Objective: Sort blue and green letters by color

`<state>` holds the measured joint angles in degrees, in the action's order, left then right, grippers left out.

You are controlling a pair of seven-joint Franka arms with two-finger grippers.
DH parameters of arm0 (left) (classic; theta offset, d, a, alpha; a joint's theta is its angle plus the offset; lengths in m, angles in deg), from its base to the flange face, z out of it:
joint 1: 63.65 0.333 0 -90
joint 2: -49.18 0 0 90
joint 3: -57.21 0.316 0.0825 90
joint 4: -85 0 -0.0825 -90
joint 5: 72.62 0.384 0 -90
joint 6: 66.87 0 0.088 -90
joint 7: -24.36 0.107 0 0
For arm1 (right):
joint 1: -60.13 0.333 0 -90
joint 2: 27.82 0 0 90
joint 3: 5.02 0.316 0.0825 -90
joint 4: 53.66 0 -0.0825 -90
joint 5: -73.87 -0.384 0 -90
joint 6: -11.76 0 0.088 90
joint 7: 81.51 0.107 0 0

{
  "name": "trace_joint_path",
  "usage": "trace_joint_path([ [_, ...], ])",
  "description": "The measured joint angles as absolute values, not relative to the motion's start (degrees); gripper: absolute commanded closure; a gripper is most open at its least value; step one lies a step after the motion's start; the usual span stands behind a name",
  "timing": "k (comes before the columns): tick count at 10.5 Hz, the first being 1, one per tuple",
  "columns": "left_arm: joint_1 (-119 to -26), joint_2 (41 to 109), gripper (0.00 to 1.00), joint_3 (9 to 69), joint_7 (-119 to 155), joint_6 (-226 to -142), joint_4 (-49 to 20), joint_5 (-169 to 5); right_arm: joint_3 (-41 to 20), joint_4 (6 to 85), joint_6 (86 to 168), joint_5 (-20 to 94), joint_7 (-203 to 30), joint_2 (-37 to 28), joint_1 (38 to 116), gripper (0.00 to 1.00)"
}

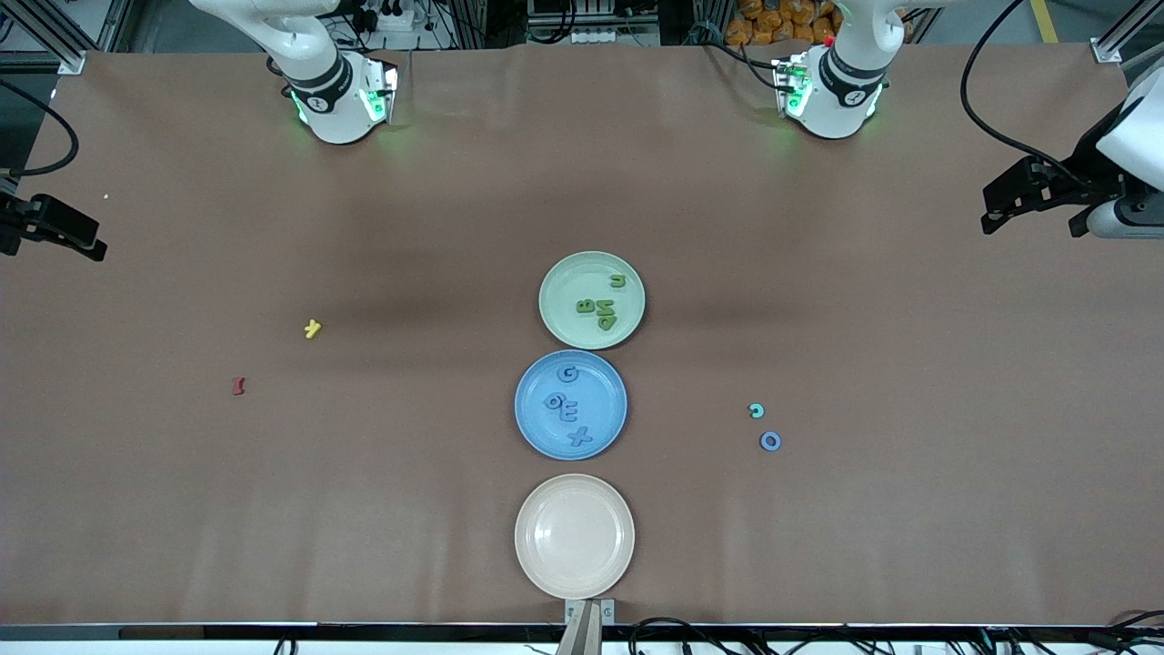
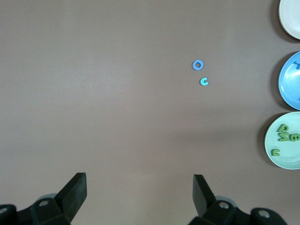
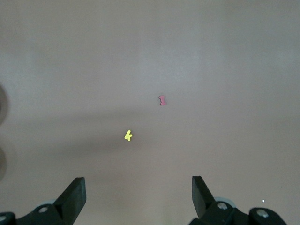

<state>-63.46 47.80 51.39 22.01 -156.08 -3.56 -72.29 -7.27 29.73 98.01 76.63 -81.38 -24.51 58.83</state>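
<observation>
Four green letters, a u (image 1: pixel 617 281), a B (image 1: pixel 585 306) and two more pieces (image 1: pixel 606 317), lie in the pale green plate (image 1: pixel 564 291). Blue letters G (image 1: pixel 567 373), E (image 1: pixel 567 413), X (image 1: pixel 579 438) and a 6-like piece (image 1: pixel 554 400) lie in the blue plate (image 1: pixel 605 396). A blue O (image 1: pixel 770 441) and a teal c (image 1: pixel 756 411) rest loose on the table toward the left arm's end. My left gripper (image 1: pixel 1032 218) (image 2: pixel 139 187) hangs open and empty at that end. My right gripper (image 1: pixel 64 232) (image 3: pixel 138 190) hangs open and empty at the right arm's end.
A beige plate (image 1: pixel 574 537) stands empty, nearest the front camera, in line with the other two plates. A yellow K-shaped piece (image 1: pixel 313 328) and a dark red I-shaped piece (image 1: pixel 239 386) lie on the brown table toward the right arm's end.
</observation>
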Motion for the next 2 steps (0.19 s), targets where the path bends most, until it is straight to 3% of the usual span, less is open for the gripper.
trace_joint_path([
  [2,-63.46,47.79,0.0,51.38,22.01,-156.08,-3.56,-72.3,-7.27,29.73,99.22,76.63,-81.36,-24.33,58.73,0.0],
])
